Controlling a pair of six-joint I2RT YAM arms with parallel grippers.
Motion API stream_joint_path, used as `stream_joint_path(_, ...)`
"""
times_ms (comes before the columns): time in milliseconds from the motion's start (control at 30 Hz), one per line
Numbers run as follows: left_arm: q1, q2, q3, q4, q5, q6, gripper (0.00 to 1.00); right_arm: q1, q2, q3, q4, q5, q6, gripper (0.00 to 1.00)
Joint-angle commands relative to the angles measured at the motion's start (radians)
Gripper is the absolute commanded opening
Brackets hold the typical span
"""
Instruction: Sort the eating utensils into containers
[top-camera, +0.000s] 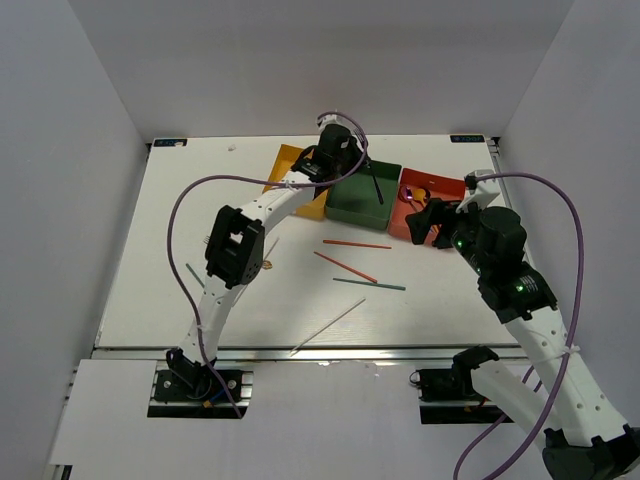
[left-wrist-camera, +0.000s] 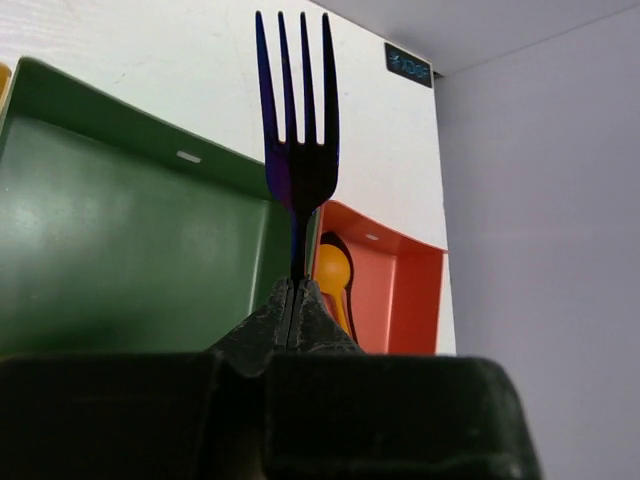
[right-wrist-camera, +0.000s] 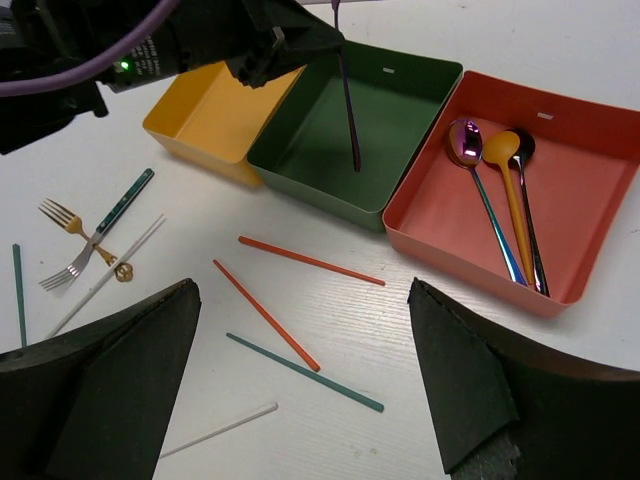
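Observation:
My left gripper (left-wrist-camera: 293, 286) is shut on the handle of a purple fork (left-wrist-camera: 297, 150) and holds it above the dark green tray (left-wrist-camera: 120, 240). In the right wrist view the fork (right-wrist-camera: 348, 110) hangs handle-down over that tray (right-wrist-camera: 400, 70). The red-orange tray (right-wrist-camera: 590, 170) holds an iridescent pink spoon (right-wrist-camera: 465, 140), an orange spoon (right-wrist-camera: 503, 150) and a black spoon (right-wrist-camera: 527, 190). The yellow tray (right-wrist-camera: 205, 110) looks empty. My right gripper (right-wrist-camera: 300, 300) is open above two red chopsticks (right-wrist-camera: 310, 260) and a green chopstick (right-wrist-camera: 305, 372). A gold fork (right-wrist-camera: 62, 213) and a silver fork (right-wrist-camera: 70, 268) lie at the left.
A pale chopstick (top-camera: 328, 326) lies near the table's front edge, and another green one (top-camera: 194, 274) lies by the left arm. The three trays stand in a row at the back. White walls close in the table (top-camera: 450, 300) on both sides.

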Motion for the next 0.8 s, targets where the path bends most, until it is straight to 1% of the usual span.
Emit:
stream_joint_path(0,-0.001,-0.028,0.013,0.108,0.016,-0.029,0.00,-0.001,-0.018,0.021,-0.009,0.025,-0.032,0.89)
stream_joint_path(67,-0.001,-0.028,-0.005,0.135,0.028,-0.029,0.01,-0.003,-0.025,0.018,-0.016,0.025,-0.045,0.89)
stream_joint_path(100,-0.001,-0.029,-0.025,0.135,0.020,-0.031,0.07,-0.001,-0.026,0.016,-0.016,0.025,-0.049,0.89)
stream_joint_path(133,-0.001,-0.029,-0.031,0.129,0.016,-0.031,0.26,-0.003,-0.029,0.011,-0.013,0.017,-0.049,0.89)
stream_joint_path(200,-0.001,-0.026,-0.033,0.094,-0.007,-0.025,0.41,-0.003,-0.031,0.007,-0.005,0.005,-0.047,0.89)
stream_joint_path(233,-0.001,-0.028,-0.039,0.096,-0.004,-0.020,0.52,-0.003,-0.032,0.007,-0.002,-0.001,-0.047,0.89)
stream_joint_path(333,-0.001,-0.034,-0.027,0.068,-0.015,-0.008,0.68,-0.001,-0.028,0.007,0.003,-0.009,-0.046,0.89)
stream_joint_path(367,-0.001,-0.046,-0.022,0.039,-0.027,-0.003,0.76,-0.001,-0.029,0.010,0.003,-0.011,-0.046,0.89)
stream_joint_path(400,0.001,-0.057,-0.019,0.025,-0.038,0.003,0.79,-0.003,-0.028,0.011,0.001,-0.012,-0.046,0.89)
stream_joint_path(433,0.002,-0.069,-0.004,0.007,-0.058,0.030,0.91,-0.003,-0.026,0.011,0.003,-0.014,-0.046,0.89)
stream_joint_path(467,0.002,-0.084,0.009,-0.053,-0.082,0.050,0.98,-0.003,-0.026,0.011,0.006,-0.017,-0.046,0.89)
stream_joint_path(500,0.002,-0.131,0.012,-0.084,-0.114,0.075,0.98,-0.003,-0.028,0.008,0.010,-0.020,-0.046,0.89)
stream_joint_path(533,0.002,-0.164,0.007,-0.119,-0.191,0.124,0.98,-0.003,-0.023,0.005,0.017,-0.024,-0.047,0.89)
stream_joint_path(567,0.002,-0.198,0.000,-0.209,-0.240,0.151,0.98,-0.001,-0.021,-0.005,0.024,-0.024,-0.043,0.89)
stream_joint_path(600,0.002,-0.280,-0.013,-0.258,-0.297,0.176,0.98,-0.001,-0.017,-0.016,0.035,-0.029,-0.024,0.89)
stream_joint_path(633,0.001,-0.325,-0.058,-0.350,-0.417,0.214,0.98,-0.003,-0.014,-0.025,0.050,-0.046,-0.015,0.89)
stream_joint_path(700,0.002,-0.421,-0.124,-0.432,-0.545,0.242,0.98,-0.003,0.003,-0.042,0.081,-0.108,0.008,0.89)
stream_joint_path(733,0.002,-0.514,-0.192,-0.519,-0.676,0.242,0.98,-0.003,0.008,-0.045,0.092,-0.165,0.010,0.89)
stream_joint_path(767,0.004,-0.561,-0.226,-0.561,-0.738,0.233,0.98,-0.003,0.011,-0.053,0.108,-0.188,0.019,0.89)
